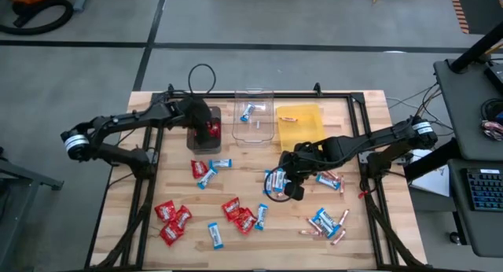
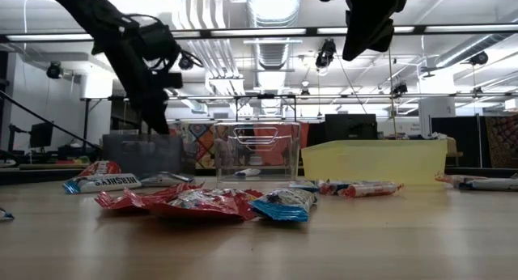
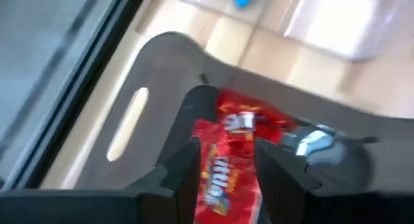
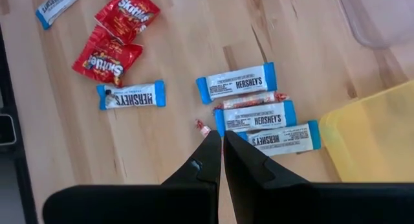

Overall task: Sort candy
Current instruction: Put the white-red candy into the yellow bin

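Nearest us, red packets (image 1: pixel 171 220), blue-and-white bars (image 1: pixel 214 235) and copper sticks (image 1: pixel 336 226) lie scattered across the wooden surface (image 1: pixel 251 252). Mid-surface we see the right jaws (image 4: pixel 222 141) closed and empty, poised well above three stacked bars (image 4: pixel 255 116). Farther back, the left jaws (image 3: pixel 226 156) hang slightly parted over the dark tray (image 1: pixel 203 144), a red packet (image 3: pixel 223 162) between them. Beyond stand the clear tray (image 1: pixel 253 123) and yellow tray (image 1: pixel 300 123).

Red packets (image 1: pixel 171 221), blue-and-white bars (image 4: pixel 237 82), yellow tray (image 1: pixel 299 123).
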Controlling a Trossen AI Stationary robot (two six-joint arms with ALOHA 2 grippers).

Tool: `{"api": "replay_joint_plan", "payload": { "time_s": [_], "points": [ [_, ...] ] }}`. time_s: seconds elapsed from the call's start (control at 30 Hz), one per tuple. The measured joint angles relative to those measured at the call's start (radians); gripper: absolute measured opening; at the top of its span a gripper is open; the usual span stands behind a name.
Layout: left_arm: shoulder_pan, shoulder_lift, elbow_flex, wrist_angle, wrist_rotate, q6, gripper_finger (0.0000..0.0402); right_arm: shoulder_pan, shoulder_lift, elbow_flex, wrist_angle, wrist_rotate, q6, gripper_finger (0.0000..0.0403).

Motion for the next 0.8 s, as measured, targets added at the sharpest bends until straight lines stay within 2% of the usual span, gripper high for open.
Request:
{"api": "replay_joint_plan", "payload": {
  "time_s": [0.1,0.23,0.3,0.63,0.8],
  "points": [
    [-0.018,-0.044,0.027,-0.044,0.077,-0.052,0.0125,0.007,0.000,0.000,-0.005,-0.001,0.033,0.0013],
    [-0.075,-0.119,0.030,-0.024,0.196,-0.110,0.0115,0.031,0.000,-0.001,-0.010,0.000,0.078,0.0013],
    [-0.124,-0.154,0.029,-0.012,0.213,-0.141,0.0109,0.051,0.000,-0.008,-0.010,0.000,0.094,0.0013],
    [-0.451,-0.254,0.027,0.130,0.200,-0.239,0.0087,0.134,0.000,-0.089,-0.029,-0.011,0.313,0.0013],
    [-0.618,-0.258,0.026,0.195,0.064,-0.258,0.0086,0.164,0.000,-0.143,-0.033,-0.080,0.433,0.0013]
  ]
}}
